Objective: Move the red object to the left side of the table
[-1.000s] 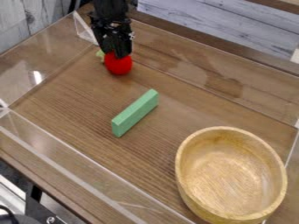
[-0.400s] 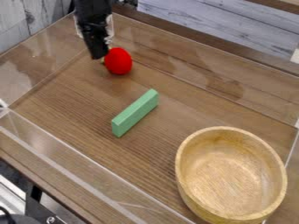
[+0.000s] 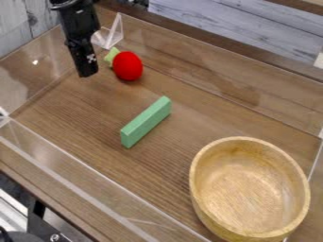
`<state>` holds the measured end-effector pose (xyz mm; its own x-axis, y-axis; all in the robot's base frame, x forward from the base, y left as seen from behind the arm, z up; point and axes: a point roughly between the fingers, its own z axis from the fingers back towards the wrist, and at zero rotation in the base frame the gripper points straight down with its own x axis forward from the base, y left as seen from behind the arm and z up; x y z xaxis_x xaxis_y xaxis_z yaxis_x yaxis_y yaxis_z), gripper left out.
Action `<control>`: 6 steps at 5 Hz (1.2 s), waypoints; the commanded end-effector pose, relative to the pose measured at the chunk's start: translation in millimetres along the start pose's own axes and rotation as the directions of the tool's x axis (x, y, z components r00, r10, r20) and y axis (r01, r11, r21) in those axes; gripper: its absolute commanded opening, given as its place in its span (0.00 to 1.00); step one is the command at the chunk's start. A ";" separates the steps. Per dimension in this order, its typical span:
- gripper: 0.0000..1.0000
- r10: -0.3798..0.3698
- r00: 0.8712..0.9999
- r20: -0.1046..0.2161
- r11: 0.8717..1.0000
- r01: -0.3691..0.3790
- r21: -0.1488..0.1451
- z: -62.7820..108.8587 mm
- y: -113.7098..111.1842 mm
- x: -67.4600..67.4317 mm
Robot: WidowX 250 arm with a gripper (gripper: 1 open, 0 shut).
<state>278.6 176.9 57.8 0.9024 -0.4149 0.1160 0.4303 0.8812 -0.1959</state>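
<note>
Wood-grain table (image 3: 76,113) with clear acrylic walls; round wooden bowl (image 3: 250,189) at lower right, green rectangular block (image 3: 145,121) at centre. Black gripper (image 3: 86,66) at upper left, fingers pressed together, empty. Red toy fruit (image 3: 127,65) rests just right of it, apart.

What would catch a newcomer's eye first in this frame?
Probably the glossy red object, the brightest thing on the brown table, lying near its far edge. Just to its left in the picture the black gripper points down with its jaws shut and nothing in them, clear of the red object. Nearer the camera, a green block lies diagonally mid-table and a large wooden bowl fills the lower right corner.
</note>
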 end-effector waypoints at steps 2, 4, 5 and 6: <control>0.00 0.036 0.996 0.081 0.993 -0.045 0.105 25.9 29.2 28.0; 0.00 0.024 0.996 0.089 0.993 -0.034 0.112 20.7 51.1 24.7; 0.00 0.006 0.996 0.090 0.993 -0.016 0.114 10.7 46.7 36.7; 0.00 0.000 0.996 0.093 0.993 -0.011 0.116 4.6 38.7 46.7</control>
<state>332.2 191.3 43.3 0.9060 -0.3840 0.1780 0.4078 0.9047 -0.1234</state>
